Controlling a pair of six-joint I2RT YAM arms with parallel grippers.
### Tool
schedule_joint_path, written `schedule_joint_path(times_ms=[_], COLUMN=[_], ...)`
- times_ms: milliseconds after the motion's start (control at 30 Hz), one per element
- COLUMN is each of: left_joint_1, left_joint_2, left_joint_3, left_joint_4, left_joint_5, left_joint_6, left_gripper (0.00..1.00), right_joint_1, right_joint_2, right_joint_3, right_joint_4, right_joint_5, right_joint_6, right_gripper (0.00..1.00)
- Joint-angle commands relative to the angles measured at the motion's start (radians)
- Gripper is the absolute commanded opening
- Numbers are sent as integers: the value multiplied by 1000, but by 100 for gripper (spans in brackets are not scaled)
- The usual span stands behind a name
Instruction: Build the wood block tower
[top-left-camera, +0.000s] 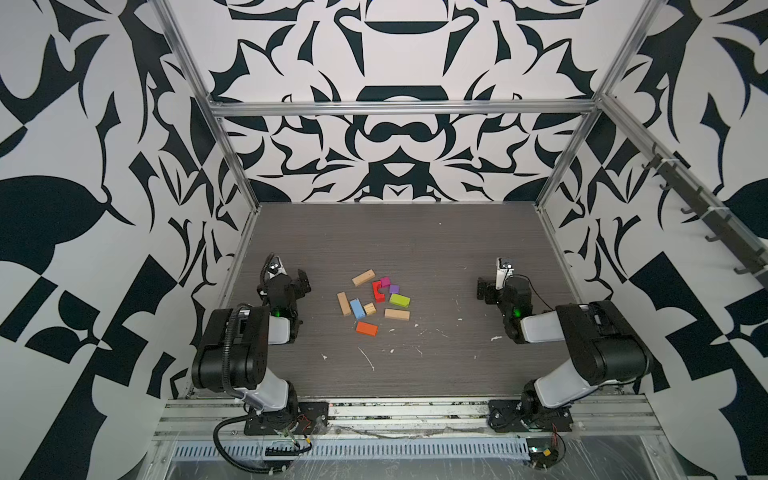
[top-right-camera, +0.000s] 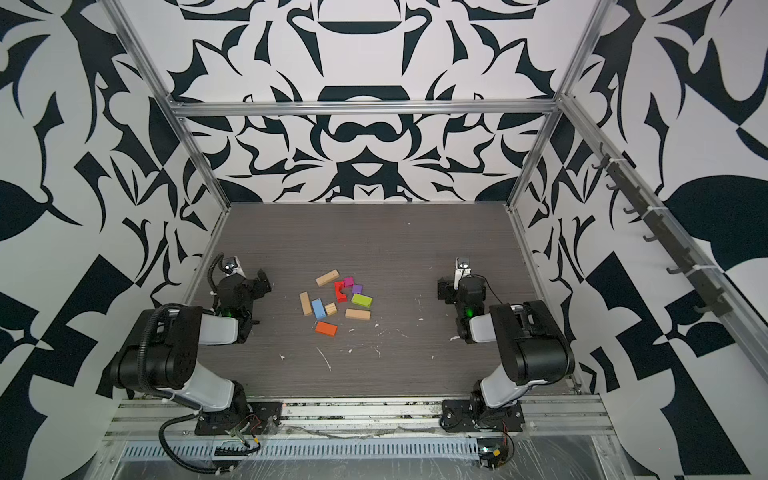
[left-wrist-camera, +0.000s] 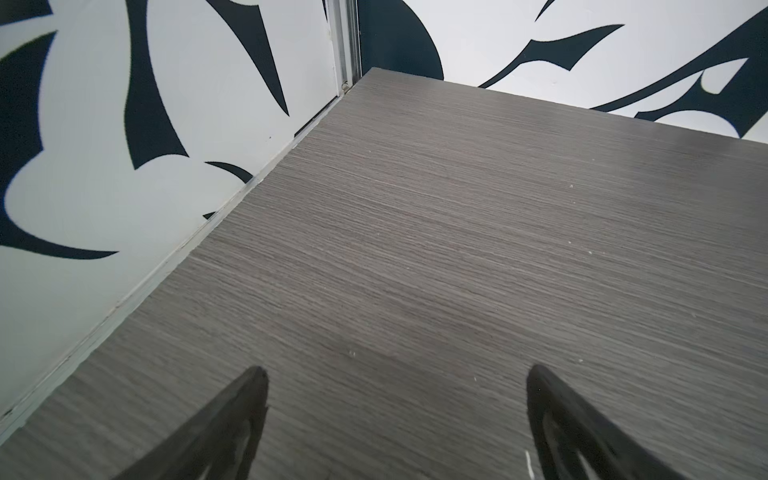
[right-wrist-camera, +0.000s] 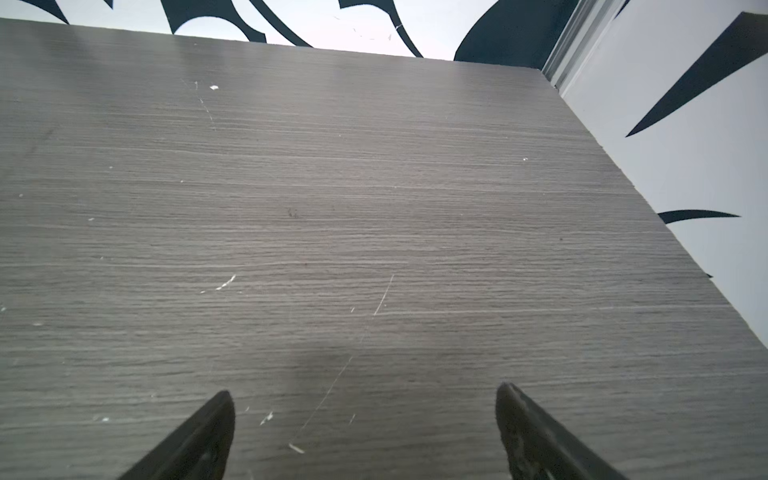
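Near the middle of the desk, the orange block lies closest to the front edge, a little apart from the others. Behind it the right plank lies crosswise. To its left, the blue block and the cube sit side by side, touching or nearly so. The left plank lies just beside the blue block, on its left side. Farther back are the lime block and the red arch, which lies flat. The purple block and the magenta block are close together at the far end of the arch. The far plank comes last and lies at a slant. All of these lie singly, none upon another.

The left pincer is well apart from this group, on the left. Its jaws are spread wide and only bare desk shows between them. The right pincer is well apart on the right, also wide open and holding nothing.
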Motion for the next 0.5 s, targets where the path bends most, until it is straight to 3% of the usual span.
schedule_joint_path(times_ms=[0,467], left_joint_1=[5,5], left_joint_2=[-12,-10], left_joint_3=[16,18], left_joint_4=[18,15], left_joint_5=[-9,-9], left_joint_6=[-6,-6], left_gripper=[99,100], right_joint_1=[-6,-5], right_joint_2=[-28,-26], right_joint_3=[25,25], right_joint_4=[15,19], right_joint_5=[-15,-16], right_joint_6=[-8,-10], right_gripper=[100,100])
